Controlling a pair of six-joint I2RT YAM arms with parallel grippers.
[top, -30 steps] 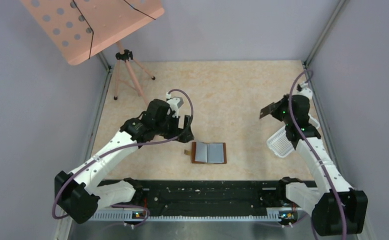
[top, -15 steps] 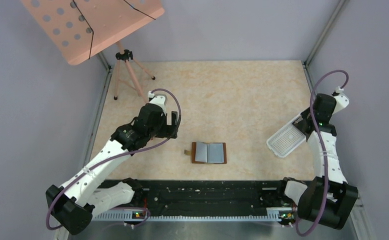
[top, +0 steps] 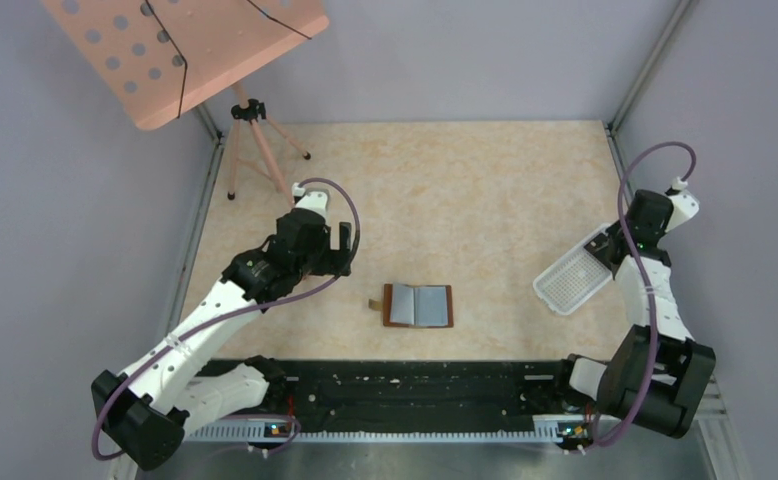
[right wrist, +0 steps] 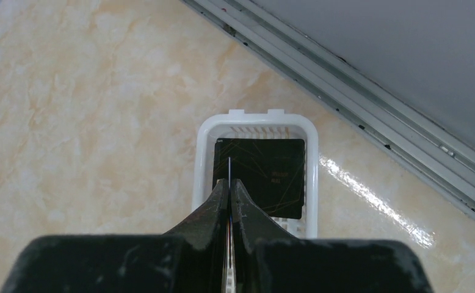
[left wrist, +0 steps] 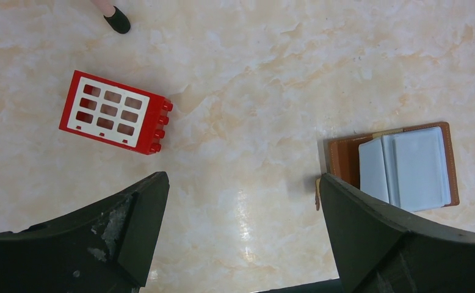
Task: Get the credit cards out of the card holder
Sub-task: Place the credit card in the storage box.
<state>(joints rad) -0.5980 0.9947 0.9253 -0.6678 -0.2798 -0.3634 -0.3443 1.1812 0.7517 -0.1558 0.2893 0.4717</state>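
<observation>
The card holder [top: 418, 306] lies open and flat at the table's middle front, brown outside and blue-grey inside [left wrist: 406, 168], with its small tab at the left. My left gripper [top: 343, 248] hovers to its upper left, open, with only bare table between its fingers [left wrist: 241, 180]. My right gripper [right wrist: 229, 183] is shut on a thin credit card seen edge-on [right wrist: 229, 168]. It hangs over the white tray [right wrist: 253, 116] at the right wall [top: 565, 285]. A black card [right wrist: 268, 177] lies flat in that tray.
A red block with a white grid face [left wrist: 114, 112] lies on the table left of the card holder. A pink perforated music stand [top: 185, 50] on a tripod [top: 255, 140] stands at the back left. Metal wall rails [right wrist: 369, 104] run close behind the tray.
My right arm swung right with its card, from left of the tray to over it. My left arm drew back and left from the card holder, staying open.
</observation>
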